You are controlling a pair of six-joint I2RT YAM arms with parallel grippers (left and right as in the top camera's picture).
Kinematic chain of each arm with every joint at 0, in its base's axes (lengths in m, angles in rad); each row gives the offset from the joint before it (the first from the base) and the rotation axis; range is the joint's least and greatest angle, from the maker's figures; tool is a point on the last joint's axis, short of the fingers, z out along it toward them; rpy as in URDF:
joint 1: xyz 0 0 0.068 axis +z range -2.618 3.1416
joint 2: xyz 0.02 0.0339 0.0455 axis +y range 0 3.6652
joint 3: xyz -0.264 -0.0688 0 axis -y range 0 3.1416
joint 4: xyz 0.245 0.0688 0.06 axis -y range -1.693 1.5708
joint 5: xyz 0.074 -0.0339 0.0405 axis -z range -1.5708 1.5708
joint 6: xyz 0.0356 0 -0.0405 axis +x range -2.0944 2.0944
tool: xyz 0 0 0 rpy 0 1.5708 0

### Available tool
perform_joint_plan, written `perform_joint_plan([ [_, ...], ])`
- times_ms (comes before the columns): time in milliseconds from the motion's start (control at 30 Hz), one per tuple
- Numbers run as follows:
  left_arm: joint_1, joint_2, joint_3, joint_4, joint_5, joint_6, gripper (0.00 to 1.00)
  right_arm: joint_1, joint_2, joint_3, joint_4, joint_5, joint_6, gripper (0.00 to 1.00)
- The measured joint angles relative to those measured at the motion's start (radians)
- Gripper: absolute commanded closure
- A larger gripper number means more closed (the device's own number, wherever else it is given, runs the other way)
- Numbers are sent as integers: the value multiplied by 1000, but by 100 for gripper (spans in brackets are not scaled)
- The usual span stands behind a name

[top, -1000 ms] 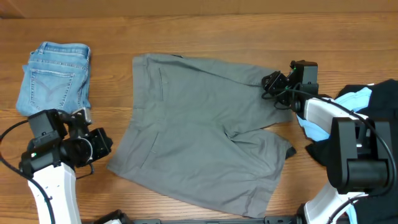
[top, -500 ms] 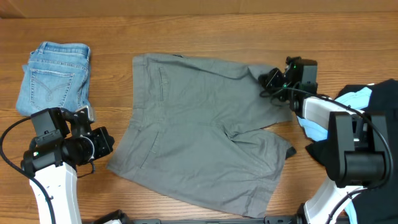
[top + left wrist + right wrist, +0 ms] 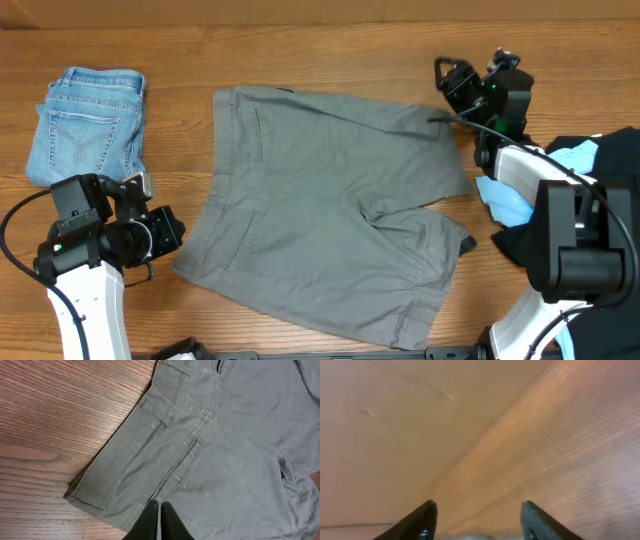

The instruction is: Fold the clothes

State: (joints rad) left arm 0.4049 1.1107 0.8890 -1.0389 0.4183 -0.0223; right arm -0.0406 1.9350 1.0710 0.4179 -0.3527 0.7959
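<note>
The grey shorts [image 3: 320, 210] lie spread flat in the middle of the counter [image 3: 330, 50], waistband toward 9 o'clock and both legs running out toward 3 o'clock, not yet folded. Your left jaws are clenched on nothing and hang just beside the lower waistband corner at about 8 o'clock; the left wrist view looks down on the waistband [image 3: 125, 455] and a back pocket [image 3: 180, 465]. Your right jaws stand released and empty at about 1 o'clock, off the cloth beyond the far leg's hem, and their own view shows only bare wood between them. The step in hand looks like the first fold, one leg laid over the other. To do it well, spread the left jaws before you go down, take the far waistband corner with them and the far leg's hem with the right, pinch the full thickness of cloth rather than the top layer alone, and carry both ends toward 6 o'clock together so the edges meet square. Folded light-blue denim shorts [image 3: 88, 125] sit at 10 o'clock, well apart from the work. A black garment [image 3: 625, 150] and a sky-blue garment [image 3: 505, 200] lie heaped at 3 o'clock, near the leg ends and partly hidden by the right arm [image 3: 565, 240]; keep the hem from dragging into them.
</note>
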Motion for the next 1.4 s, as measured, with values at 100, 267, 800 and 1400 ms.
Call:
perform_joint_plan([
  [100, 0, 0, 0, -2, 0, 0, 91, -6, 0, 1, -169, -46, -68, 46],
  [267, 0, 0, 0, -3, -3, 0, 91, -11, 0, -1, -447, -56, -160, 30],
  [800, 0, 0, 0, -1, -3, 0, 90, 44, 18, -2, -522, -10, -213, 68],
  [1400, 0, 0, 0, -3, -3, 0, 88, -26, 35, 63, 123, 64, 50, 37],
])
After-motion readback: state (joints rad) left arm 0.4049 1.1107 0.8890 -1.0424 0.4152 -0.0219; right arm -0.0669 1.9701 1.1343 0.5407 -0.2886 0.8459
